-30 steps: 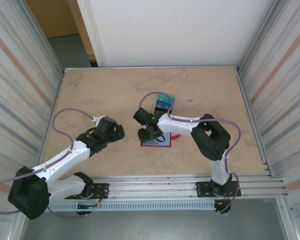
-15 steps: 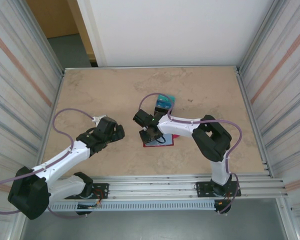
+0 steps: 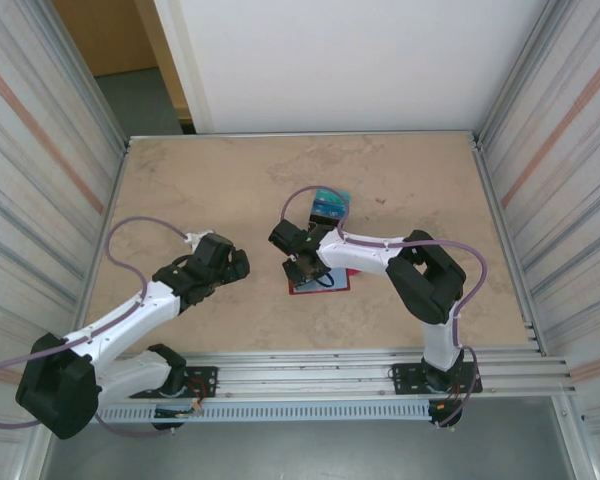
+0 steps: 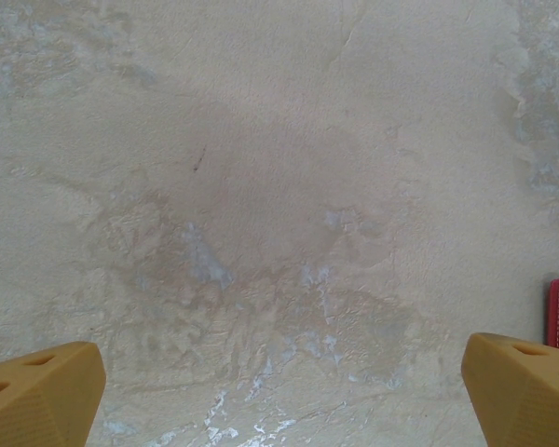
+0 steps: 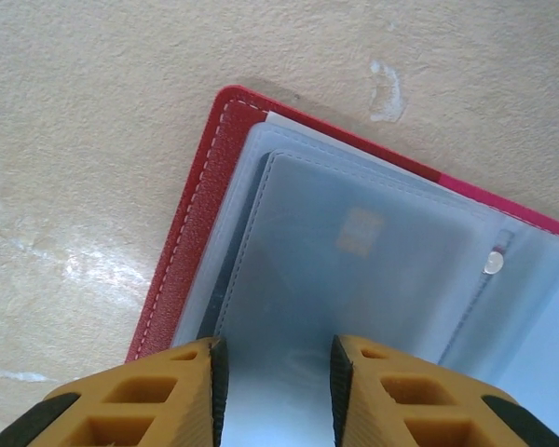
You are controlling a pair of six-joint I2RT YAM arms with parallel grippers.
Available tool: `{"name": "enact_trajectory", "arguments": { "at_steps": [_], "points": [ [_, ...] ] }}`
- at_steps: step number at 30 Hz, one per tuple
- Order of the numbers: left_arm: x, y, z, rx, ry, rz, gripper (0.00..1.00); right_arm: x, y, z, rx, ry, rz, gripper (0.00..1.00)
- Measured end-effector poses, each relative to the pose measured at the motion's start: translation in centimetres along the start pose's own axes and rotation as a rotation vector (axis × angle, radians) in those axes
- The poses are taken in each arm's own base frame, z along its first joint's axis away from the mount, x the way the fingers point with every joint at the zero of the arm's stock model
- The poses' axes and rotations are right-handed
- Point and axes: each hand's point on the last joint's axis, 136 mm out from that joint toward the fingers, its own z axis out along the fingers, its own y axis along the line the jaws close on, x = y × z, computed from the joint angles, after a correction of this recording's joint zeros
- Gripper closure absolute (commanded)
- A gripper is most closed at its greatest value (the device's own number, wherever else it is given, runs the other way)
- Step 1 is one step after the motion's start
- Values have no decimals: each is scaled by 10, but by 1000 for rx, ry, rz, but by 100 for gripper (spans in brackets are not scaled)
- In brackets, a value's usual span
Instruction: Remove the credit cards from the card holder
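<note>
Card holder (image 5: 188,242): open, mid-table, shifted slightly toward right edge. Right gripper (image 5: 277,361): part open over clear pocket, no card gripped yet, extraction not started. Left gripper (image 4: 279,396): spread wide, idle.

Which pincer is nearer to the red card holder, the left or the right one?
Right. The right pincer is over the open card holder, reaching a clear pocket. The left pincer hangs open above bare table, off to the holder's left.
</note>
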Motion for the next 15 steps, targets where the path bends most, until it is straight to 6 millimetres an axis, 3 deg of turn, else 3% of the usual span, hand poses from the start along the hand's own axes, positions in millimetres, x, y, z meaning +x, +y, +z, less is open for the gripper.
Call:
{"name": "enact_trajectory", "arguments": {
  "at_steps": [3,15],
  "points": [
    [0,-1,0,4,2,3,1,-1,-2,0,1,0,5,54],
    [3,-4,5,1,28,21,1,1,11,0,-42,-2,-8,47]
  ]
}}
